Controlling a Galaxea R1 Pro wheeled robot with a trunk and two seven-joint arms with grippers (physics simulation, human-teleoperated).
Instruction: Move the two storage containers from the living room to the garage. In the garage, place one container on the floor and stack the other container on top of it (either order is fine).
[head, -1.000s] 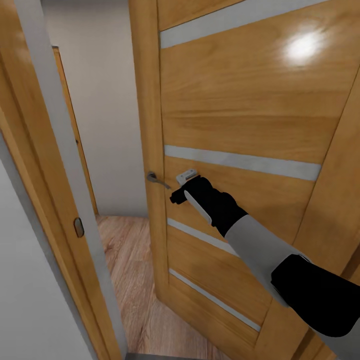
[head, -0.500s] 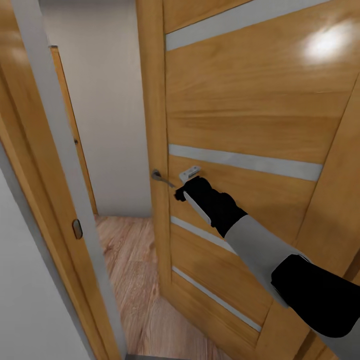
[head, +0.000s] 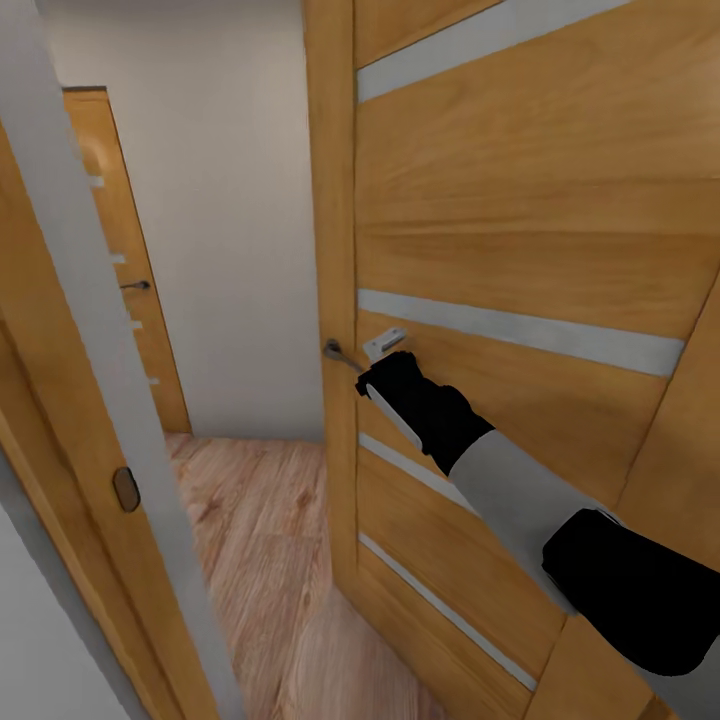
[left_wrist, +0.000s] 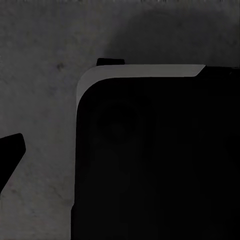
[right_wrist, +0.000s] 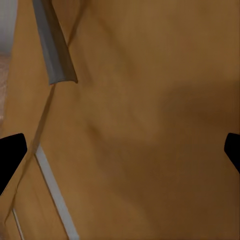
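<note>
**Pushing the door wide before passing through**

Head view: the right gripper sits against the face of the wooden door, just beside the metal handle, which lies a little further toward the door's free edge. The forearm reaches up and forward from the lower right, black wrist section leading, grey sleeve behind, elbow low. To do this step well, I judge the push should stay close to the free edge, where leverage is best, and the base should follow so the arm does not overreach. Beyond the gripper, past the door's edge, the gap shows wood plank flooring, a white wall and a second wooden door further off. The door frame stands on the far side of that gap. The storage containers are nowhere among these things, so they presumably wait in the living room beyond; I cannot place them.

Left wrist view: a black body with a grey rim lies near the left gripper's camera, over dark grey mottled concrete floor. One dark fingertip pokes in at the edge; whether the pincer is apart or together I cannot tell.

Right wrist view: two dark fingertips stand wide apart at opposite edges, so this pincer is spread, gripping nothing, with the door's panel and a frosted strip straight ahead.
</note>
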